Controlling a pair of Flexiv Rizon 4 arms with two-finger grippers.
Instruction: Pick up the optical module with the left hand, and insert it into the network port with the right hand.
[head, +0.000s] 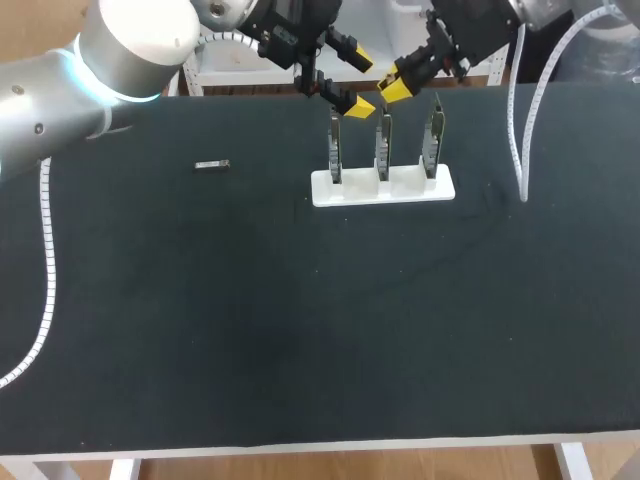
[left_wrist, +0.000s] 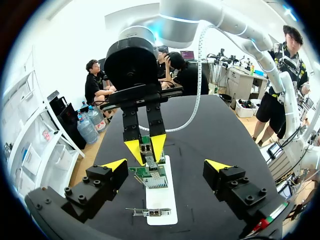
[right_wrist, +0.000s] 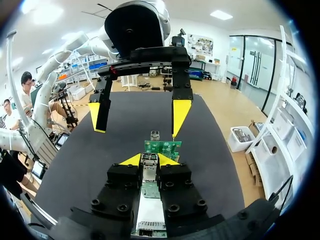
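So the optical module (head: 212, 165) is just lying flat on the black table (head: 300, 330), out on its own and well apart from both arms. Nothing is touching it.

Both arms are over the white holder (head: 383, 187) near the far edge, which has three circuit boards (head: 432, 145) standing upright in a row. The left gripper (head: 352, 82) hangs in the air above the holder's far side. Its claw is spread wide with nothing in it, and its own wrist view shows the yellow tips of that gripper (left_wrist: 166, 165) far apart with only air between.

The right gripper (head: 393, 90) sits right over the top of the middle board (head: 383, 140), facing the left one. From its wrist camera, the gripper (right_wrist: 149, 160) has a small metal piece showing at its tip with the board right under it. It's clamped on that piece. The left wrist view of the same gripper (left_wrist: 146, 147) shows it too.
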